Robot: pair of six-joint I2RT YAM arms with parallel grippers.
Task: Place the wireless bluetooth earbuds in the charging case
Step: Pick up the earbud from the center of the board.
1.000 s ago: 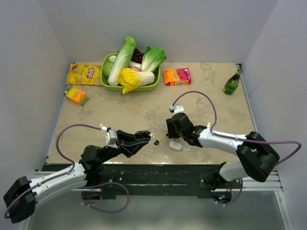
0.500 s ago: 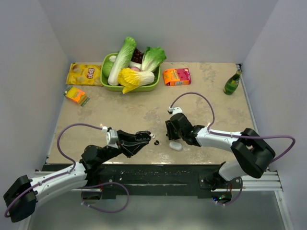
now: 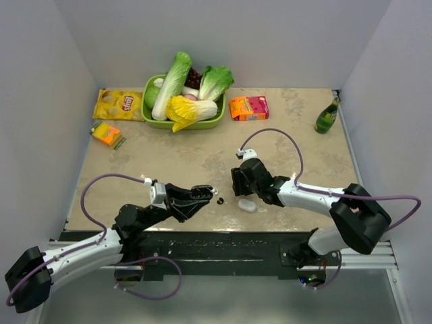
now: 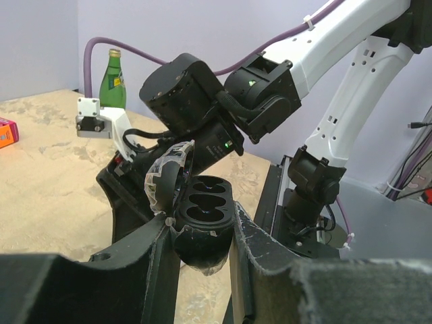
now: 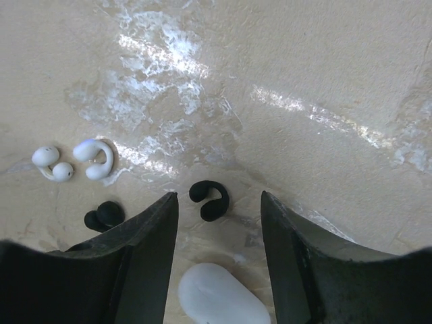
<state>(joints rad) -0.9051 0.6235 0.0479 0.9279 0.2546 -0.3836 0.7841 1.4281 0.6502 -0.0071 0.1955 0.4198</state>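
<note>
I count two white earbuds (image 5: 94,158), lying side by side on the table (image 3: 169,158). There are also two black earbuds: one (image 5: 209,200) sits on the table in the gap between my right gripper's (image 5: 217,197) fingertips, and the other (image 5: 104,216) is just outside its left finger. There are two cases. The white charging case (image 5: 223,300) is closed and lies flat on the table. The black case (image 4: 202,216) has its lid (image 4: 165,179) swung up, showing two empty wells.

In the right wrist view, the white charging case lies between the two fingers, back towards the wrist from the tips. I cannot tell whether either finger touches it. The white earbuds sit off to the left, apart from the fingers. The right jaws stand apart and hold nothing.

The left gripper (image 4: 202,229) is clamped on the black case, one finger on each side of its lower shell, and holds it clear of the table.

From above, the left arm reaches in high from the near left corner with its gripper pointing right towards the middle. The right arm comes in from the near right, forearm stretched leftwards and wrist tipped down over the table. The two grippers are close together and face each other.
</note>
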